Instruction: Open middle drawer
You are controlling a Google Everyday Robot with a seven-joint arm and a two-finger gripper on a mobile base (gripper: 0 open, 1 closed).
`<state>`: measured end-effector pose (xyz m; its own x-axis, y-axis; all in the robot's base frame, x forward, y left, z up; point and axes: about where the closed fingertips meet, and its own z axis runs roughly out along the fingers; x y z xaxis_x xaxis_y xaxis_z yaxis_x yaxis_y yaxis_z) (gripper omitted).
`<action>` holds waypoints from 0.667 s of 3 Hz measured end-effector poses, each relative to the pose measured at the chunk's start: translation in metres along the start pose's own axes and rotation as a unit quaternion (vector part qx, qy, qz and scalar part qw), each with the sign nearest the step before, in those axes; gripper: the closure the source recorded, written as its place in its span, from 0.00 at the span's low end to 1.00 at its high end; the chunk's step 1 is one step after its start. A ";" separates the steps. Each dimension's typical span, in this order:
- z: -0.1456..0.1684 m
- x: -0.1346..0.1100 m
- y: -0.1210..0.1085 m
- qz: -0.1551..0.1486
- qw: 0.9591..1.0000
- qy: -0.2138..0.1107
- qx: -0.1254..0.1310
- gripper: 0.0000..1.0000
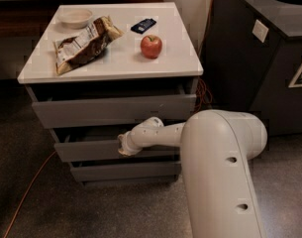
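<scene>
Found the middle drawer [86,151] wide, grey, flat-fronted, handle-less, level, pulled slightly out. Met the hand [125,146] at 12 o'clock on its front, against the top edge.

The white arm [217,167] reaches leftward from its bulky elbow, gripper [125,146] low near centre.

High down-view over arm [220,157]; claw [124,146] at middle drawer [86,151].

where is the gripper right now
In the camera view the gripper is at the top edge of the middle drawer front, about midway along its width, just below the top drawer.
</scene>
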<state>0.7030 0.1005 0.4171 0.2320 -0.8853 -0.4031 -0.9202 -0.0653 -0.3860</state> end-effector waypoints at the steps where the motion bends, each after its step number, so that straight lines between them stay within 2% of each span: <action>1: 0.000 0.000 0.000 0.000 1.000 0.000 0.000 1.00; 2: 0.000 0.000 0.000 0.000 1.000 0.000 0.000 1.00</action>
<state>0.7029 0.1005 0.4171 0.2320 -0.8852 -0.4032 -0.9202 -0.0654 -0.3859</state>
